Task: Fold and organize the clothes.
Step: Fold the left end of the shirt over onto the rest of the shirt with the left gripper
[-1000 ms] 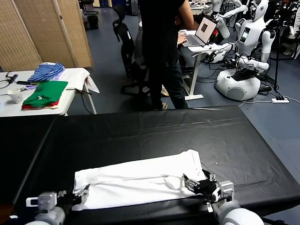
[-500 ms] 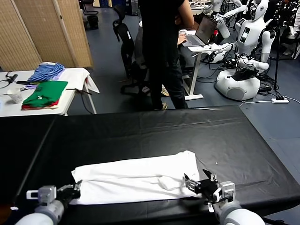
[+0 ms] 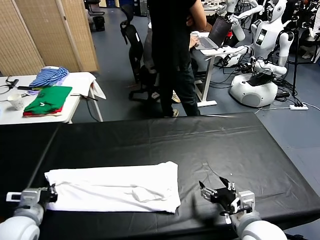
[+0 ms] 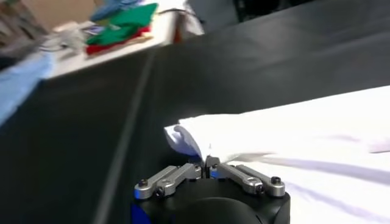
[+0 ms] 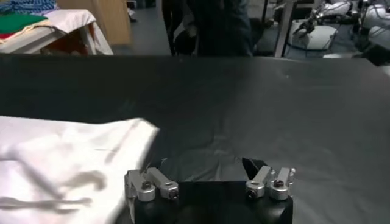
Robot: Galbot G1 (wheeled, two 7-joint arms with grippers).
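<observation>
The clothes are a white T-shirt (image 3: pixel 112 186), folded into a long strip and lying flat near the front of the black table (image 3: pixel 150 137). No print shows on it. My left gripper (image 3: pixel 49 193) is at the strip's left end, shut on the cloth's edge. In the left wrist view the left gripper (image 4: pixel 207 163) pinches a bunched corner of the T-shirt (image 4: pixel 292 125). My right gripper (image 3: pixel 213 186) stands open well above the table surface, a short way right of the strip's right end. The right wrist view shows the right gripper (image 5: pixel 204 171) holding nothing, with the T-shirt (image 5: pixel 61 161) off to one side.
A white side table (image 3: pixel 82 80) at the far left carries green and red folded garments (image 3: pixel 49 99), a blue striped garment (image 3: pixel 49 76) and a cup (image 3: pixel 16 101). A person (image 3: pixel 172 50) stands beyond the table's far edge, near a desk with a laptop (image 3: pixel 215 35) and other robots (image 3: pixel 257 60).
The left gripper has pulled the T-shirt to the left along the table's front. Its right end has slid away from the open right gripper, which has barely moved.
</observation>
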